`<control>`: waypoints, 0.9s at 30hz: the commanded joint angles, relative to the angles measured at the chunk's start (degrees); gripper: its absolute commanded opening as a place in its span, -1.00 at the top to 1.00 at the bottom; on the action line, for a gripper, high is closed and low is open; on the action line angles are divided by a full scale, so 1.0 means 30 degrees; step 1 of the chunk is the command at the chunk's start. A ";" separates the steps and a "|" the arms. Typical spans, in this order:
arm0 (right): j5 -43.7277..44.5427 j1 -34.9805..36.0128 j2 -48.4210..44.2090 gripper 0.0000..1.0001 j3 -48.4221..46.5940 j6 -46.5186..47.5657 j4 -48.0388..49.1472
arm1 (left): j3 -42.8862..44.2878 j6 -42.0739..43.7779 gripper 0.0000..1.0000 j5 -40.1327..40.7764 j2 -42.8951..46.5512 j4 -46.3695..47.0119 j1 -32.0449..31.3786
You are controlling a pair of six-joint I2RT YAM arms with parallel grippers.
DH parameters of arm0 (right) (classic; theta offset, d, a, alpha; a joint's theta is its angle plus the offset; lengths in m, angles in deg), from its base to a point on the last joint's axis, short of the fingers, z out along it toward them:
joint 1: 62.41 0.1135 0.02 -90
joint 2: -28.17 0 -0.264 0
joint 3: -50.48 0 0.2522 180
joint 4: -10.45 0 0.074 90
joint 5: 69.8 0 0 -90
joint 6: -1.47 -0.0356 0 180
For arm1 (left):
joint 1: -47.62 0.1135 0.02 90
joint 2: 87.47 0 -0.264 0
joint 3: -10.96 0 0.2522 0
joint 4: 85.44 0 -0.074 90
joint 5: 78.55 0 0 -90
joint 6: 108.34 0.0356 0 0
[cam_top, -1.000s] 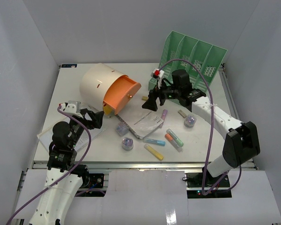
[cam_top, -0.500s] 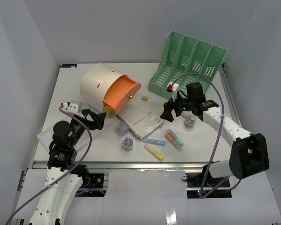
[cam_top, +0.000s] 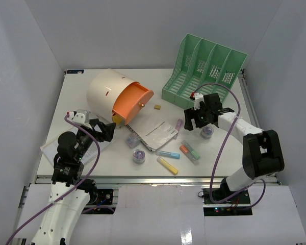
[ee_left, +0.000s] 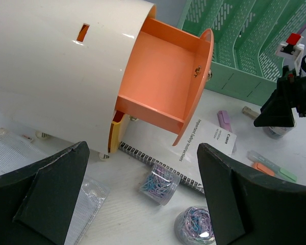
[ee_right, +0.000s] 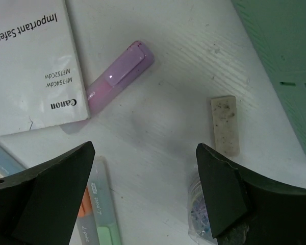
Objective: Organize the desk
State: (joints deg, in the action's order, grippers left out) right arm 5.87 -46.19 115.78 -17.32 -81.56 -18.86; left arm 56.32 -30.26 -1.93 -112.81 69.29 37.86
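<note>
The desk [cam_top: 222,153] is a white tabletop strewn with stationery. My right gripper [cam_top: 196,120] hangs open low over it, with nothing between its fingers. In the right wrist view that gripper [ee_right: 144,147] frames bare desk between a purple highlighter [ee_right: 120,76], a dirty eraser [ee_right: 225,125] and a jar of paper clips [ee_right: 201,224]. My left gripper [cam_top: 105,130] is open at the near left. Through it [ee_left: 143,145] I see two paper clip jars [ee_left: 160,184] [ee_left: 196,229] and a spiral booklet [ee_left: 206,138].
A cream drawer box [cam_top: 106,92] stands upright with its orange drawer [cam_top: 133,102] pulled out. A mint-green file rack [cam_top: 204,66] stands at the back right. Highlighters [cam_top: 168,154] [cam_top: 167,165] [cam_top: 189,151] lie near the front, a small eraser [cam_top: 157,107] mid-desk, a clear sleeve [cam_top: 53,148] at left.
My right arm swung away from the front of the file rack, rightward and down over the eraser and the jar. Its jaws narrowed slightly. The left arm barely moved.
</note>
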 commanded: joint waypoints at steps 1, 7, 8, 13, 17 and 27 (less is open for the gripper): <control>-0.0526 -0.0017 0.1041 -0.67 -0.1603 -0.2871 0.0212 | -0.0034 -0.0010 -0.96 -0.0316 0.0040 0.0408 0.0001; -0.1097 0.0099 0.2518 -0.45 -0.2622 -0.5479 0.0727 | -0.0043 -0.0024 -0.96 -0.0359 -0.0004 0.0467 0.0001; -0.1090 0.0174 0.2761 -0.38 -0.2790 -0.5892 0.0818 | -0.0043 -0.0035 -0.96 -0.0374 -0.0023 0.0467 0.0001; 0.1212 0.1367 0.4612 -0.28 -0.4691 -0.7100 -0.0181 | -0.0043 0.0021 -0.96 -0.0287 -0.0046 0.0465 0.0001; 0.2642 0.2138 0.5147 -0.29 -0.5014 -0.7585 -0.0031 | -0.0057 0.0049 -0.96 -0.0228 -0.0063 0.0467 0.0001; 0.6971 0.3397 0.6127 -0.32 -0.4416 -0.7935 0.0084 | -0.0058 0.0092 -0.96 -0.0155 -0.0078 0.0438 0.0001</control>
State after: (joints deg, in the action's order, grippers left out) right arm 19.95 -36.53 133.67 -30.88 -104.29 -19.02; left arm 56.29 -30.22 -2.26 -112.92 69.66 37.86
